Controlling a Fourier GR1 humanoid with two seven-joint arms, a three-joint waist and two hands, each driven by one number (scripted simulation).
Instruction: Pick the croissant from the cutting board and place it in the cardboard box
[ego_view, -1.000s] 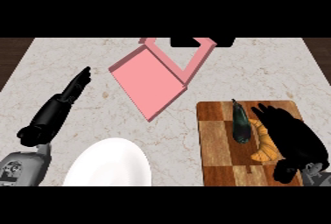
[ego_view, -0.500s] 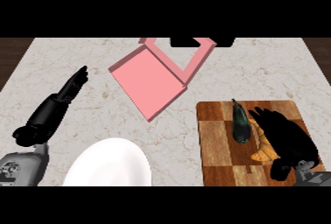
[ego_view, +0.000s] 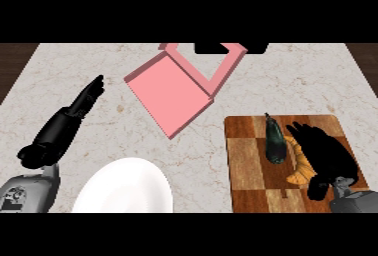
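Pink box (ego_view: 177, 95), checkered board (ego_view: 255, 165), prob. orange croissant (ego_view: 300, 170)

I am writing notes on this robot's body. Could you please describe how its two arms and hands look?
Both hands are black all over, with slim, tapering fingers. The left hand continues into a glossy black, rounded wrist section, then a light grey forearm with small dark details near the picture's lower edge. The right hand joins a grey forearm segment at the lower right corner. No cables or sleeves show.

One croissant (ego_view: 301, 172), one dark vegetable (ego_view: 275, 142), one cutting board (ego_view: 251, 165), one pink box (ego_view: 181, 85), one white plate (ego_view: 122, 190)
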